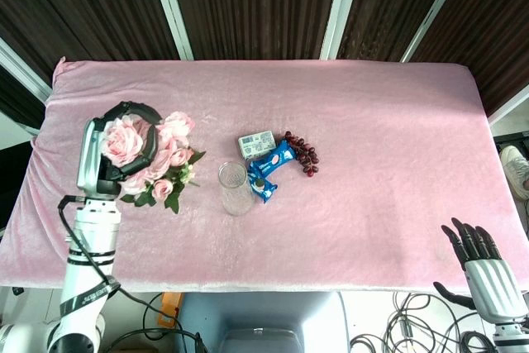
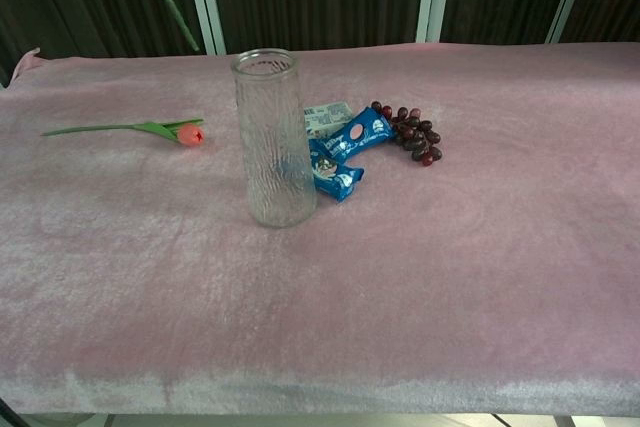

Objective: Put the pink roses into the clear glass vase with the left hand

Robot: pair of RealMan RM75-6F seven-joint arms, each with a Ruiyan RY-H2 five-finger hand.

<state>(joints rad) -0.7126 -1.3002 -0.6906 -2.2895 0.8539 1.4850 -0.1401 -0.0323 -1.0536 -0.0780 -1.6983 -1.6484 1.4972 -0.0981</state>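
Upright, the glass vase [image 2: 273,137] stands beside snack packets [image 2: 343,152].

We take this for a robot test room, not a home. The worktop [image 1: 388,163] wears a pink velvet cloth draped over its edges. Behind it we see dark slatted panels [image 1: 248,6] split by white frame bars [image 1: 169,6]. Loose black cables [image 1: 413,320] lie on the floor below the front edge. A small staged mix sits mid-cloth: blue snack packets [image 2: 345,147], grapes [image 2: 412,133], a single tulip [image 2: 150,129].
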